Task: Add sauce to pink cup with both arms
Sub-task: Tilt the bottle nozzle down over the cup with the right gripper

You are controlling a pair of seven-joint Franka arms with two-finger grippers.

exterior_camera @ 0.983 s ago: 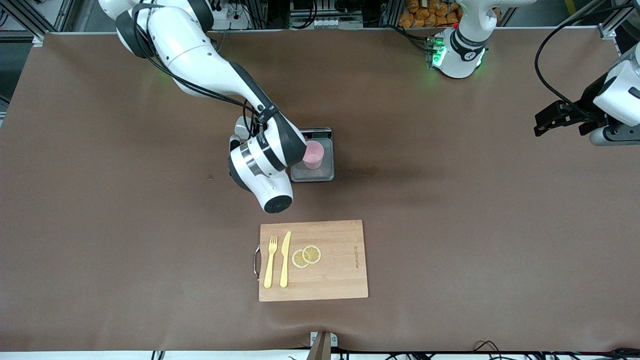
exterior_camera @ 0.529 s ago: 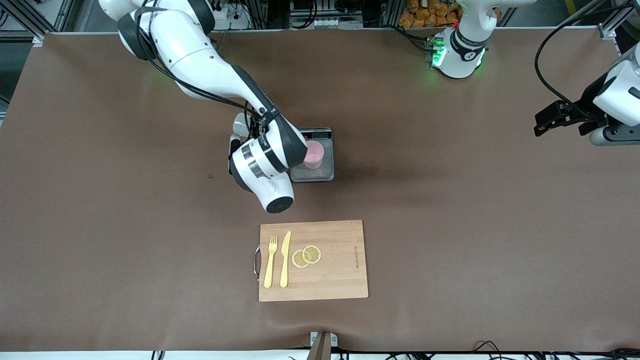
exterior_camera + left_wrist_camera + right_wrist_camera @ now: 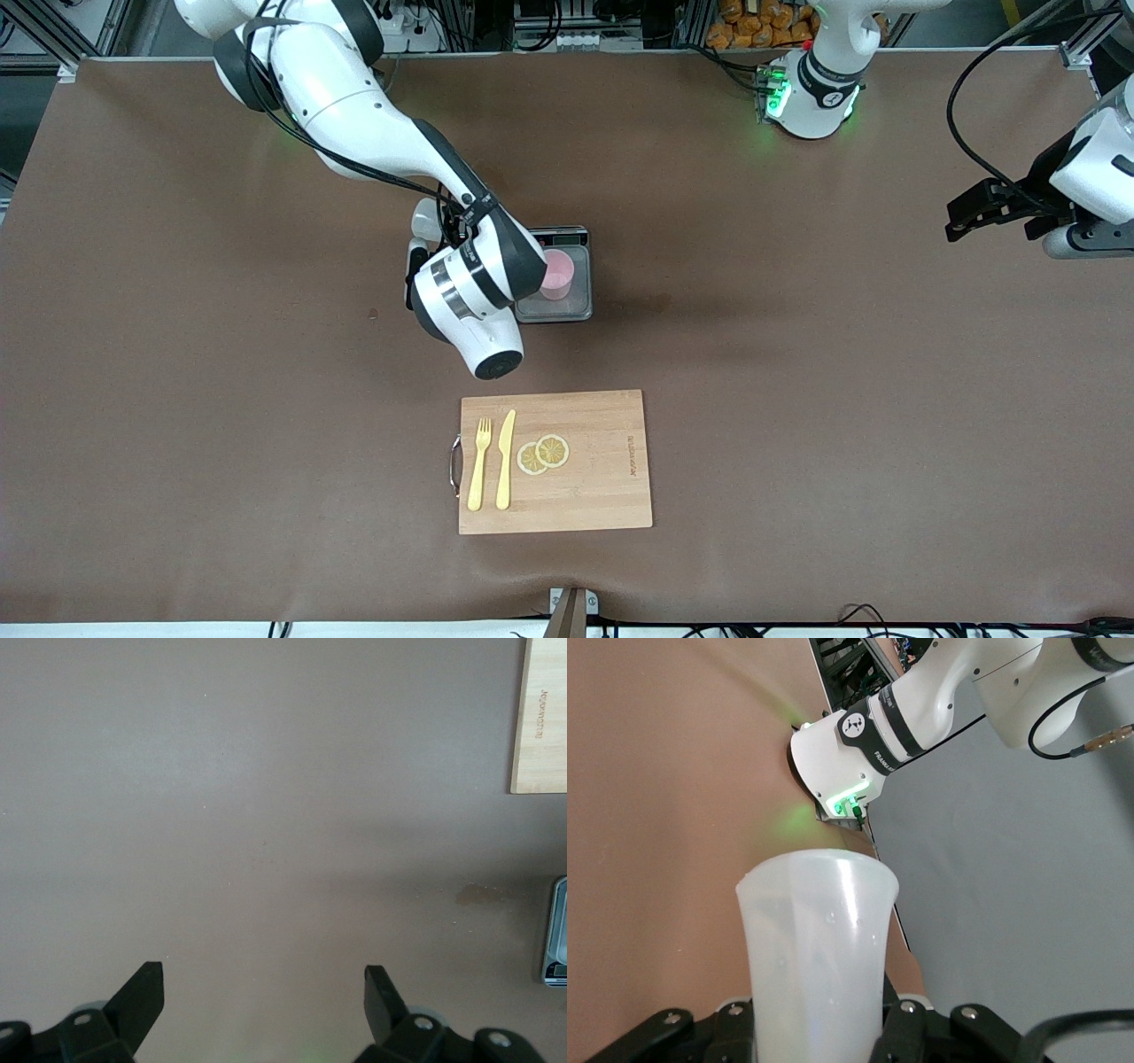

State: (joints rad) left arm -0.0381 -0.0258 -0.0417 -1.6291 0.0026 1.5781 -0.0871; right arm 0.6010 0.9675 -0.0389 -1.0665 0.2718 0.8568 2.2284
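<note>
The right arm [image 3: 372, 124] has crept a little toward the left arm's end of the bench [image 3: 797, 354] since a second ago, so its wrist now covers slightly more of the pink cup [image 3: 560, 276]. The left arm waits as before at its own end, its left tool [image 3: 974, 213] over bare bench. The cup stands upright on the grey scale [image 3: 567, 306], farther from the front camera than the cutting board [image 3: 585, 478], which carries a fork [image 3: 479, 464], a knife [image 3: 505, 461] and two lemon slices [image 3: 543, 454]. The front view hides the right arm's grip under the wrist. Only the right wrist view shows the right tool [image 3: 819, 1020] pinching the sauce [image 3: 819, 930], a translucent whitish cup, between its fingers [image 3: 908, 1017]. The left wrist view alone shows the left tool's fingers [image 3: 142, 992] spread wide with nothing between them, and the edges of the board and scale well off. The whitish cup's long axis runs straight out from between the right tool's fingers, its broad end leading toward a green-lit arm base [image 3: 842, 753] at the bench edge.
</note>
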